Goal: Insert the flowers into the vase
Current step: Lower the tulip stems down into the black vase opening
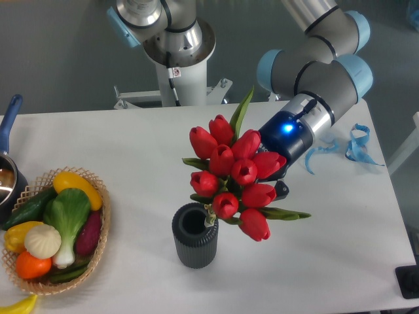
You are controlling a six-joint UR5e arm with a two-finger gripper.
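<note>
Above vase point(195, 235) mouth: flowers point(232, 175) | jaws hidden behind buds, grip unclear

The vase point(194, 235) stood alone on the white table point(131, 157), with bare tabletop on its left, front and right. Above and to its right the flowers point(230, 176) hung low, their lowest bud and stem ends at the right edge of the vase mouth, so that side was crowded. The gripper point(280, 190) was mostly hidden behind the buds. The wicker basket point(98, 242) of toy vegetables sat well apart at the left edge, next to a pot point(8, 170). Blue ribbon point(353, 145) lay near the far right edge, and the tabletop behind the vase was open.
</note>
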